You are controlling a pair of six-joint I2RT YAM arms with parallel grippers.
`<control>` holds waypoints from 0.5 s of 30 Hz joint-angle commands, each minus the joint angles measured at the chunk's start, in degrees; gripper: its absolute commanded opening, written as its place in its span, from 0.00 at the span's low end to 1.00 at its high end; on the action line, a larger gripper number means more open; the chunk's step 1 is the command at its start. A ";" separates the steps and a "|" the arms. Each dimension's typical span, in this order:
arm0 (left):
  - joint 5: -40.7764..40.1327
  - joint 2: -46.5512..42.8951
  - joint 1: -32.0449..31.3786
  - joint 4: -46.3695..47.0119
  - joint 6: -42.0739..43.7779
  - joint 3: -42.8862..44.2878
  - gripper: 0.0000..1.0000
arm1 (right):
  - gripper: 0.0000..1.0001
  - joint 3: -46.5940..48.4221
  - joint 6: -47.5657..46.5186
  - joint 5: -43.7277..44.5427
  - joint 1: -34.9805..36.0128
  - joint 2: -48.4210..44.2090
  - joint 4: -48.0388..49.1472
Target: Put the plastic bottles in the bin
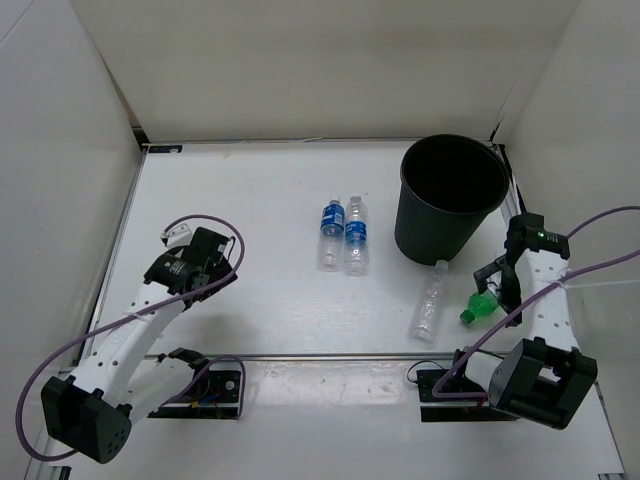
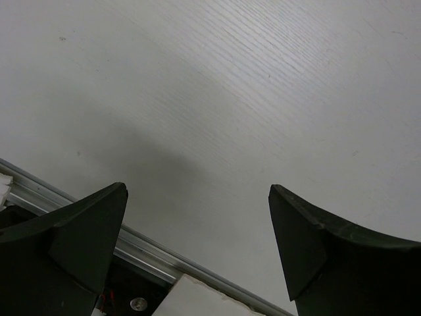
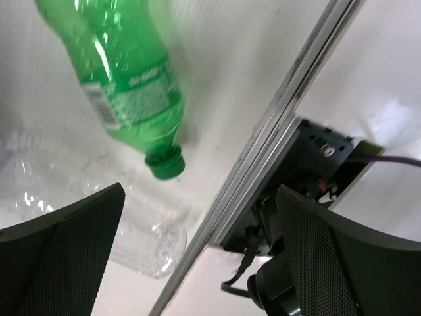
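Viewing from above, bin: the bin (image 1: 440,235) stands upright toward 2 o'clock on the table (image 1: 250,200), mouth up; we judge that a bottle need only be let go over it.
Top view, bottles: none shows inside the bin. The first blue-labelled bottle (image 1: 332,230) and second blue-labelled bottle (image 1: 357,235) lie side by side at 9 o'clock of the bin. The clear bottle (image 1: 429,300) lies at 6 o'clock of it, near its base. The green bottle (image 1: 482,307) lies just beside the clear one, at 3 o'clock.
Top view, arms: the left gripper (image 1: 200,262) hangs toward 9 o'clock, well apart from every bottle. The right gripper (image 1: 497,285) hangs over the green bottle, which we read as the next pick.
Left wrist, jaws: the left gripper (image 2: 197,191) is spread wide over bare table (image 2: 263,79), grasping nothing.
Right wrist, jaws: the right gripper (image 3: 200,191) is released, fingers wide apart with nothing clamped between them.
Right wrist, bottles: the green bottle (image 3: 125,79) lies at 11 o'clock beyond the fingers, cap toward them, and is blurred. The clear bottle (image 3: 145,243) lies near it at 6 o'clock.
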 commanded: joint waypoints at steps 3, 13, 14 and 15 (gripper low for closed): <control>-0.79 -0.47 -2.15 0.91 0.77 -0.22 1.00 | 1.00 2.91 -1.93 9.40 -0.31 4.56 3.64; -0.26 2.60 -5.66 0.38 1.83 -0.22 1.00 | 1.00 1.60 -7.12 7.31 -4.09 19.59 15.95; -0.26 2.61 -5.67 0.38 1.83 -0.22 1.00 | 1.00 1.60 -7.74 6.42 -4.09 20.30 16.75; 0.35 3.13 -6.19 0.38 2.52 -0.22 1.00 | 1.00 1.60 -7.74 5.20 -4.09 21.18 18.23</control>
